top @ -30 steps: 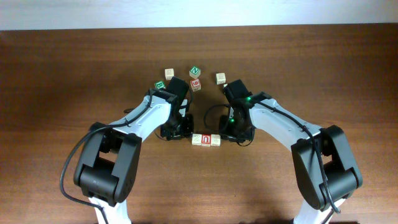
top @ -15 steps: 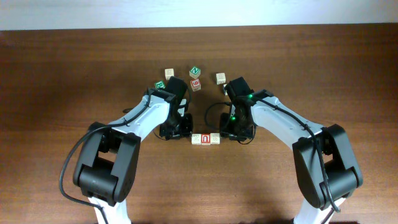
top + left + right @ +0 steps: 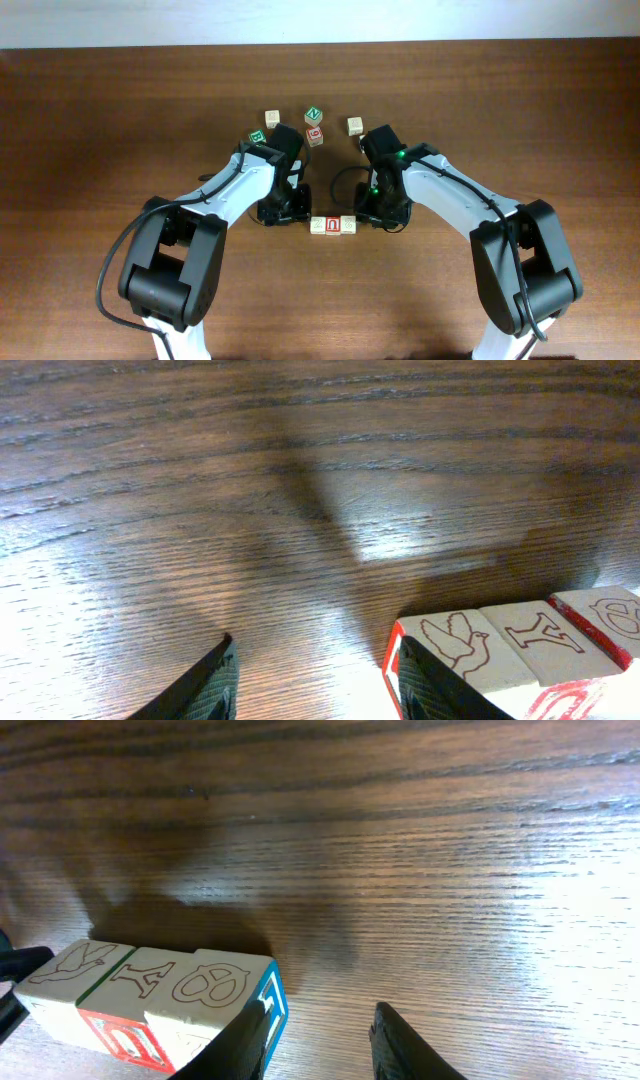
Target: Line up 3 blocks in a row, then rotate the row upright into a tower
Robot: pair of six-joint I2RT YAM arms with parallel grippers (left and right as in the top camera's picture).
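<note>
Blocks (image 3: 332, 226) lie in one touching row of three, flanked by the two arms. The left gripper (image 3: 318, 688) has its jaws parted with only bare table (image 3: 300, 510) in the gap. One finger (image 3: 415, 690) stands at the row's near end, in front of the bird block (image 3: 462, 650), so the row begins outside that gap; whether finger and block touch I cannot tell. From above, the row lies at about 4 o'clock from this gripper. The right gripper (image 3: 322, 1042) mirrors it: jaws apart and empty, with one finger (image 3: 245, 1040) in front of the blue block (image 3: 272, 1005) at the opposite end, and the row at about 8 o'clock. The row's long axis runs 9 to 3 o'clock across the table, with the U block (image 3: 333, 226) in the middle. Neither arm looks nearer overall, since each has its own end block just beside it. I judge either gripper must shift sideways along that axis to get a block between its jaws.
</note>
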